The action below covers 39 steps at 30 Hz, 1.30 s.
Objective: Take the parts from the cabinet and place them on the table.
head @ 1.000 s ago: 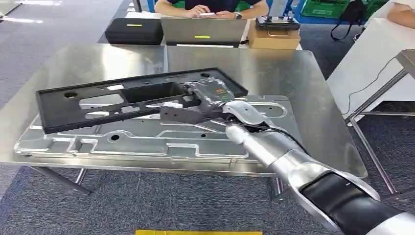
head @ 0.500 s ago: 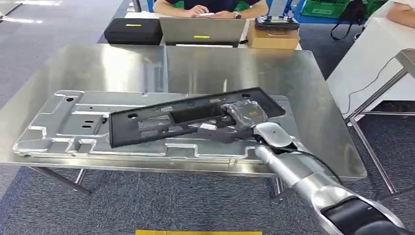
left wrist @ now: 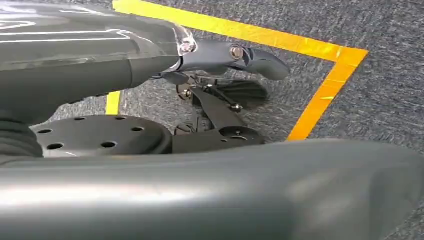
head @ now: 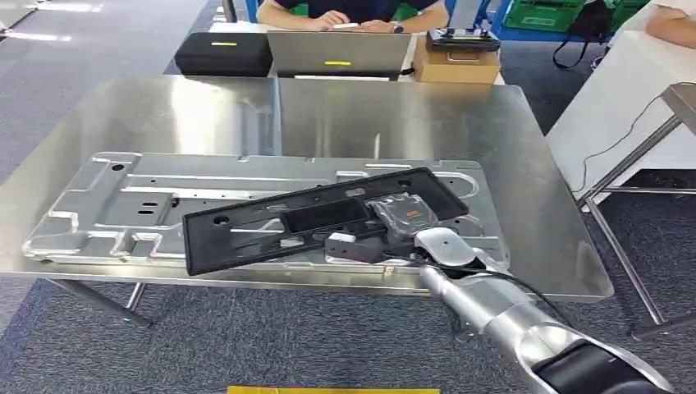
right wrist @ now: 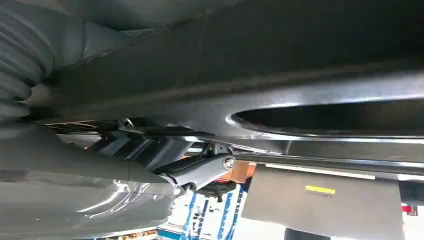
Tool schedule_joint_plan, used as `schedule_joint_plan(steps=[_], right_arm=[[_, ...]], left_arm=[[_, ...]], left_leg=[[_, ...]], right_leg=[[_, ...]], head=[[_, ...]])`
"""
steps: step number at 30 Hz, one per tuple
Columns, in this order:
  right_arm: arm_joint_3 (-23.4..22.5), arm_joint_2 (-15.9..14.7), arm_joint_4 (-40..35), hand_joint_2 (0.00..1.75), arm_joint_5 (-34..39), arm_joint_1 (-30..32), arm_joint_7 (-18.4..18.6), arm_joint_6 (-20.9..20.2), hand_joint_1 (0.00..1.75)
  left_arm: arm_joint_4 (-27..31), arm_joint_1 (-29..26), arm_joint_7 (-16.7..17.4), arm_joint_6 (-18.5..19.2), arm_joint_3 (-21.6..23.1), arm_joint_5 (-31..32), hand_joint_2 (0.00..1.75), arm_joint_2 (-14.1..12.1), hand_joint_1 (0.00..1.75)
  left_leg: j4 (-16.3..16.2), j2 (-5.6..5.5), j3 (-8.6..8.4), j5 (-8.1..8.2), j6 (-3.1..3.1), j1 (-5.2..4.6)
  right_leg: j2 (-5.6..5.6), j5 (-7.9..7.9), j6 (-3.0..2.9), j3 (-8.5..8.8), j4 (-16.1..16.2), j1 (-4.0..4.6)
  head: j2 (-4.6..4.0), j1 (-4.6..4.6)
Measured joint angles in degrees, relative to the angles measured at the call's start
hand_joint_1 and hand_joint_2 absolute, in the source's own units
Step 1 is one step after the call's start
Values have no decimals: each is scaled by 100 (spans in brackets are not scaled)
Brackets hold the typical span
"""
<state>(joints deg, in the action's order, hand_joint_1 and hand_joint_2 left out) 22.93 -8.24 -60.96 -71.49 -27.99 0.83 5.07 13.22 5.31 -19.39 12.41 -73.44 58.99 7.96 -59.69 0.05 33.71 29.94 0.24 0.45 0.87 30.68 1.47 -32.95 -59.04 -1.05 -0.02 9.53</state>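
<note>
The robot's right hand (head: 400,220) grips a long black panel (head: 324,217) near its right end, fingers closed on the part through a cut-out, with the panel pressed close under the hand in the right wrist view. The panel sits tilted just above a large silver metal plate (head: 148,205) that lies flat along the near edge of the steel table (head: 492,131), its left end low by the plate's near rim and its right end reaching toward the plate's far right corner. Whether the panel touches the plate cannot be told. The step in hand looks to be the placing: the part is over the table and waits to be set down, which calls for lowering it level, then opening the fingers and drawing the hand up and off without dragging the panel. The left hand (left wrist: 235,55) hangs over grey carpet with yellow floor tape (left wrist: 325,95), fingers curled in on nothing. Beyond the table's far edge a person (head: 353,12) sits behind a laptop (head: 338,53).
</note>
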Motion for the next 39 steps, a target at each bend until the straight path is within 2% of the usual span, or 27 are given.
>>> schedule_joint_plan(steps=[6,7,13,14,20,25,34,39], right_arm=[[2,356,144,175,-162,-188,170,30,175],[0,415,175,0,-186,-241,192,33,0],[-9,701,243,0,-509,-571,268,42,0],[-9,728,238,0,-579,-613,280,37,0],[-11,760,166,0,-673,-760,205,-37,0],[-11,660,129,0,-671,-813,59,-134,0],[68,174,208,0,-835,-1038,-173,-350,0],[118,-296,282,0,-342,-1200,-392,-376,0]], left_arm=[[0,6,-9,4,37,79,175,0,0],[0,10,-13,9,50,105,175,0,0],[0,37,7,-96,116,170,175,2,0],[0,38,0,-96,125,170,0,2,0],[0,39,-116,-55,173,170,0,2,0],[0,37,-157,-44,188,170,0,2,0],[0,40,-205,9,188,160,0,2,0],[0,31,-232,24,188,98,0,2,0]], left_leg=[[0,0,0,-1,0,1],[0,0,1,-1,0,1],[0,0,4,-1,0,1],[0,0,4,-1,0,1],[0,0,4,-1,0,-1],[0,0,4,-1,0,0],[-1,-1,4,-1,0,-1],[-2,-2,4,-2,1,-4]], right_leg=[[0,0,0,-4,-3,1],[0,0,0,-4,-3,1],[-1,0,0,-6,-4,1],[-1,0,0,-6,-4,0],[-1,0,0,-7,-4,-1],[-3,0,0,-7,-4,0],[-2,0,0,-7,-3,-1],[-11,0,1,-6,-3,-3]], head=[[0,0],[0,0],[0,0],[0,0],[0,0],[0,0],[0,-2],[0,-2]])
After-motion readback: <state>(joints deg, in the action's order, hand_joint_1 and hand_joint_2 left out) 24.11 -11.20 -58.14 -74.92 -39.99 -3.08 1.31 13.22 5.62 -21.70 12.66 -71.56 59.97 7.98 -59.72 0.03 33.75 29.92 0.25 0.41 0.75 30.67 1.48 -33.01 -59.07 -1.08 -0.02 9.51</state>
